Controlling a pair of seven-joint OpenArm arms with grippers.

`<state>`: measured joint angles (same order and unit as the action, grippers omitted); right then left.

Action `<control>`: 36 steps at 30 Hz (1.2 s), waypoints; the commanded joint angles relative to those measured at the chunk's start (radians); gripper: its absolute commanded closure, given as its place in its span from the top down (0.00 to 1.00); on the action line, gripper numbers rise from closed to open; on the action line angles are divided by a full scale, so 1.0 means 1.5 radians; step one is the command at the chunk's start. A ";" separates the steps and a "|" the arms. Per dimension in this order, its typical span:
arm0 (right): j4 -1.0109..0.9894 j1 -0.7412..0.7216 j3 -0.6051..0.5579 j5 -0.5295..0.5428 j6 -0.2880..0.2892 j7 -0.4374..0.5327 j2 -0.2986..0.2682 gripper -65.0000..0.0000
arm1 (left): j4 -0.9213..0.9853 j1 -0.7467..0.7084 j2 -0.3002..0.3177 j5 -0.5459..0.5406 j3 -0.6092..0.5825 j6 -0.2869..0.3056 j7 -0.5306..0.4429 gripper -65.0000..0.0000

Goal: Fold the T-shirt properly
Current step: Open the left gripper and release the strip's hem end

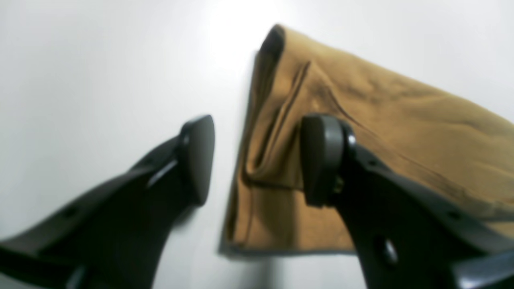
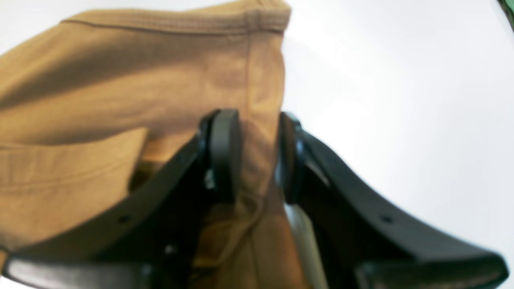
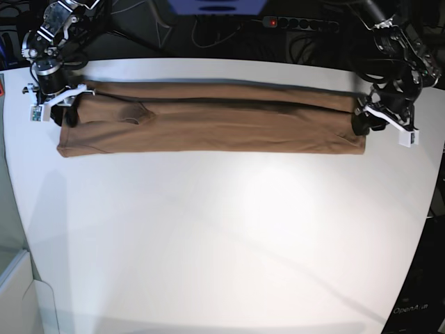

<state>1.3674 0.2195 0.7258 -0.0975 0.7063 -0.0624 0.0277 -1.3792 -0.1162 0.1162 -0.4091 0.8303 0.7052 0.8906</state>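
Observation:
The tan-brown T-shirt [image 3: 208,125] lies folded into a long narrow band across the far part of the white table. In the base view my left gripper [image 3: 363,124] is at the band's right end. The left wrist view shows this gripper [image 1: 259,160] open, its fingers [image 1: 321,160] straddling the shirt's [image 1: 381,120] folded corner with nothing pinched. My right gripper [image 3: 66,115] is at the band's left end. In the right wrist view it [image 2: 260,156] is part open, its fingers astride the T-shirt's end edge.
The white table [image 3: 222,243] stretches toward the front, curving in at its left and right edges. A black power strip [image 3: 302,24] and cables lie behind the far edge. A low white box [image 3: 21,292] stands at the front left.

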 commanded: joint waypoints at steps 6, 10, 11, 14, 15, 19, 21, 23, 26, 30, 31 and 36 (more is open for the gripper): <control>-0.003 0.009 0.001 -0.042 -0.005 -0.056 -0.002 0.27 | 0.012 0.007 0.010 0.009 0.001 -0.005 0.016 0.42; -0.002 0.009 0.001 -0.042 -0.005 -0.056 -0.002 0.27 | 0.014 0.005 0.010 0.009 0.001 -0.005 0.017 0.17; -0.002 0.009 0.001 -0.042 -0.005 -0.056 -0.002 0.27 | 0.014 0.005 0.010 0.009 0.001 -0.005 0.017 0.13; -0.001 0.009 0.001 -0.042 -0.005 -0.056 -0.002 0.27 | 0.014 -0.001 0.010 0.009 0.000 -0.005 0.019 0.09; -0.001 0.009 0.001 -0.042 -0.005 -0.056 -0.002 0.27 | 0.014 -0.004 0.010 0.009 -0.006 -0.005 0.019 0.09; -0.001 0.009 0.001 -0.042 -0.005 -0.057 -0.002 0.27 | 0.014 -0.005 0.011 0.009 -0.038 -0.005 0.017 0.09; -0.001 0.009 0.001 -0.042 -0.005 -0.057 -0.002 0.27 | 0.014 -0.005 0.010 0.004 -0.037 -0.005 0.017 0.07; -0.001 0.009 0.001 -0.042 -0.005 -0.057 -0.002 0.27 | 0.008 -0.004 0.007 0.002 -0.038 -0.005 0.017 0.03; -0.001 0.009 0.001 -0.042 -0.005 -0.057 -0.002 0.27 | 0.006 -0.001 0.006 0.001 -0.038 -0.005 0.017 0.04; -0.001 0.009 0.001 -0.042 -0.005 -0.057 -0.002 0.27 | 0.000 -0.003 0.007 -0.006 -0.037 -0.005 0.017 0.04; -0.001 0.009 0.001 -0.042 -0.005 -0.057 -0.002 0.27 | -0.006 -0.005 0.007 -0.014 -0.037 -0.005 0.017 0.04; -0.001 0.009 0.001 -0.042 -0.005 -0.057 -0.001 0.27 | -0.064 -0.006 0.006 -0.030 -0.037 -0.005 0.020 0.04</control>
<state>1.3697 0.2199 0.7254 -0.0978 0.7059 -0.0635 0.0280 -1.4528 -0.1337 0.1108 -0.4316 0.7738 0.6945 0.9363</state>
